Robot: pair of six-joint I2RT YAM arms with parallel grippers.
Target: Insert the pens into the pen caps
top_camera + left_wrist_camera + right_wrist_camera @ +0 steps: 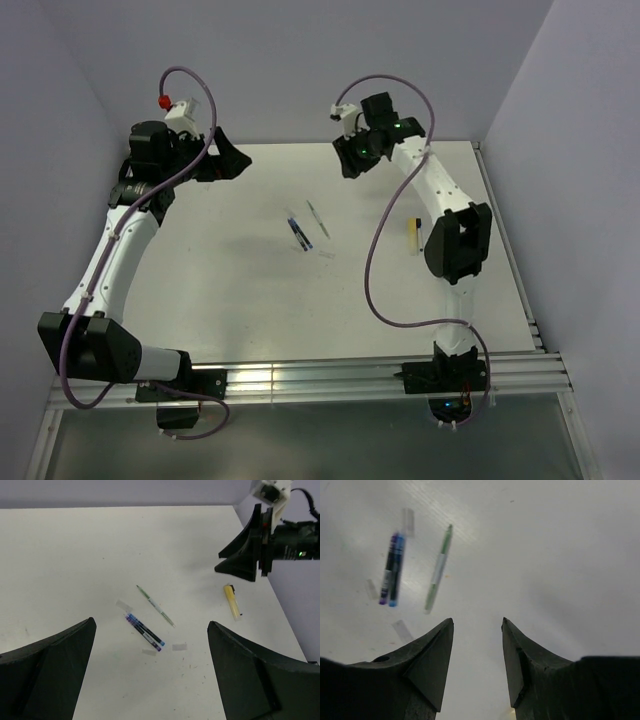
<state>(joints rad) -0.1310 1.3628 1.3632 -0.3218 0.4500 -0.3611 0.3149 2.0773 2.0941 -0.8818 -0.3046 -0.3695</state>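
"Across the table (220,300), what room have you got?"

"Plenty. From my screen, the near half is open white surface right up to the near edge. The left arm (110,250) reaches up along the left edge. The left gripper (151,624) hangs near the far left corner, jaws spread wide with nothing between them. The right arm (440,195) runs up beside the right edge, and the right gripper (477,620) sits close to the far edge, right of the middle."

"Right jaws?"

"Apart, with a narrower gap than the left and nothing in it. I also see a purple cable (372,270) looping out over the table's right half."

"And the pens?"

"Mid-table, a little toward the far edge, well apart from every edge and from both grippers. The dark pens (145,632) lie flat, two side by side and touching. The pale pen (156,606) lies just to their right, not touching and roughly parallel. The yellow item (232,601) lies toward the right edge, close by the right arm. Three clear caps (179,646) are scattered around the dark pens, too small for me to tell more."
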